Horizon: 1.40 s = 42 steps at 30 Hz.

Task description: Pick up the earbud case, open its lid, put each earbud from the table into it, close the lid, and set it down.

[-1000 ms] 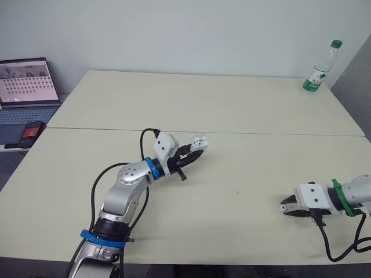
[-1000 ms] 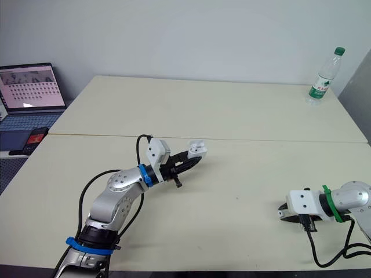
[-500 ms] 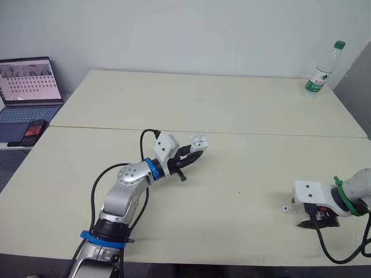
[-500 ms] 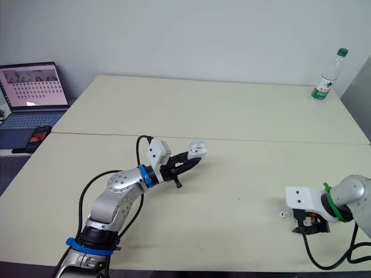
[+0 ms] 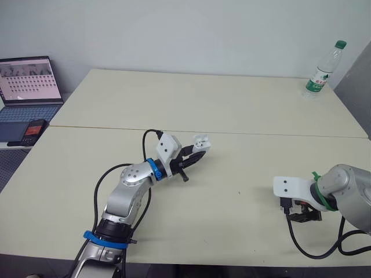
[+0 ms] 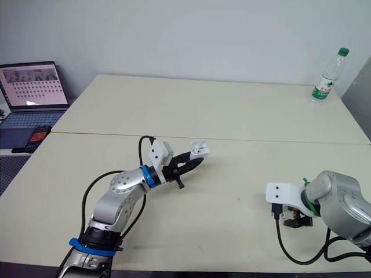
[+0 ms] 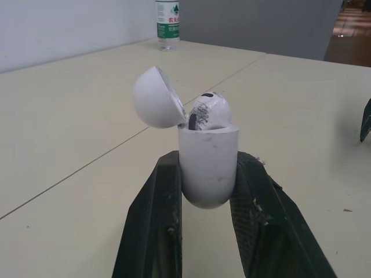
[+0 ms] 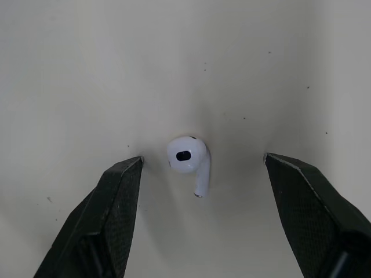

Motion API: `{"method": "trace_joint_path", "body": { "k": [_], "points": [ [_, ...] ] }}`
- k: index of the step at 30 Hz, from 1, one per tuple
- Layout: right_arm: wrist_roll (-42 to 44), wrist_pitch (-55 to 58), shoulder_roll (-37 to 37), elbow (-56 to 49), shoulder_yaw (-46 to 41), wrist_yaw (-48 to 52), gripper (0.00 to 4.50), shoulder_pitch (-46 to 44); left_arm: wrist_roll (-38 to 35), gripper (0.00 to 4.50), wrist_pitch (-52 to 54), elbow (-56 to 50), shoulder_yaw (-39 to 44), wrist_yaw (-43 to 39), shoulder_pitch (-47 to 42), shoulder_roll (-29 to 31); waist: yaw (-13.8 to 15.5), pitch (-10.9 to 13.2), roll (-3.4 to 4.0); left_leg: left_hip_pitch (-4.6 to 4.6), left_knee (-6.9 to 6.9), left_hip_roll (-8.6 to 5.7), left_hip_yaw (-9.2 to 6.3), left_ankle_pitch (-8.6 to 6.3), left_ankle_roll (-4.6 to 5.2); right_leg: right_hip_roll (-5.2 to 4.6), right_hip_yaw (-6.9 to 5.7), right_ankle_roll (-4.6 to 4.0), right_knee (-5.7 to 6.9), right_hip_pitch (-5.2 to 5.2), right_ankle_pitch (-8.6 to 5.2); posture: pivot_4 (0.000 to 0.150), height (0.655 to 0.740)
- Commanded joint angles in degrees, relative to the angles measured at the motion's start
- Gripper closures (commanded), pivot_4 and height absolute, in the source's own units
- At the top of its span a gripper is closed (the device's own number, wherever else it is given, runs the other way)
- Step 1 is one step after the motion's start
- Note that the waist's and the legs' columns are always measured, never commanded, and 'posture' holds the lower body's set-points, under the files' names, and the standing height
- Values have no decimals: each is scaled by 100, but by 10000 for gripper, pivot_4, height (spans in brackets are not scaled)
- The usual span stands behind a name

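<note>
My left gripper point(image 5: 197, 152) is shut on the white earbud case point(image 5: 200, 141), held just above the table point(image 5: 232, 104) near its middle. In the left wrist view the case point(image 7: 208, 165) stands upright between the fingers, its lid point(image 7: 155, 97) is swung open and one earbud point(image 7: 207, 111) sits inside. At the near right, my right gripper point(image 5: 301, 214) points down at the table. Its wrist view shows the gripper point(image 8: 203, 160) open, with a second white earbud point(image 8: 186, 156) lying on the table between the two fingers, touching neither.
A water bottle point(image 5: 320, 72) stands at the table's far right corner. Off the table's left side sit a laptop point(image 5: 29, 81) and a phone point(image 5: 32, 130). A seam point(image 5: 261, 133) runs across the table behind both grippers.
My right gripper has turned from a slant to pointing down and shifted left over the loose earbud. The left gripper has kept the open case almost still.
</note>
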Motion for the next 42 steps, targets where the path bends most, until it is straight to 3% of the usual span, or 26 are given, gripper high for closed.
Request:
{"method": "trace_joint_path", "body": {
  "k": [1, 3, 5, 11, 27, 42],
  "points": [
    [-71, 76, -7, -98, 132, 4, 10291, -100, 30, 37573, -164, -208, 17, 46, -39, -24, -1, 0, 0, 1, 0, 0, 1, 0, 0, 0, 0, 0, 0, 0, 0, 1500, 7362],
    [-71, 78, -18, -79, 168, 5, 10291, -128, 32, 37573, -161, -210, 15, 50, -37, -32, -1, 0, 0, 1, 1, 0, 1, 0, 0, 1, 0, 0, 0, 0, 0, 1500, 7362],
    [-47, 100, -5, -73, 191, 14, 14046, -157, 46, 37573, -174, -204, 9, 44, -30, -23, -1, 0, 0, 1, 1, 0, 1, 0, 0, 1, 0, 0, 0, 1, 0, 1500, 7362],
    [-19, 205, 77, -51, 264, 8, 33684, -243, 57, 37573, -177, -204, 9, 44, -14, -20, -41, -1, -3, 4, 5, 2, 5, 0, 0, 2, 2, 1, 0, 3, 0, 1500, 7362],
    [301, 639, 267, -174, -77, -158, 33684, -325, 24, 37573, -145, -200, 8, 37, 22, -63, -60, -2, -3, 6, 6, 4, 4, 0, 1, 3, 2, 0, 4, 3, 1, 1500, 7362],
    [578, 942, 201, -273, 161, -409, 33684, -387, 42, 37573, -154, -126, 12, -26, -39, -55, -57, -1, -3, 2, 4, 2, 0, 0, 0, 4, 0, 0, 3, 2, 0, 1500, 7362]
  ]
}}
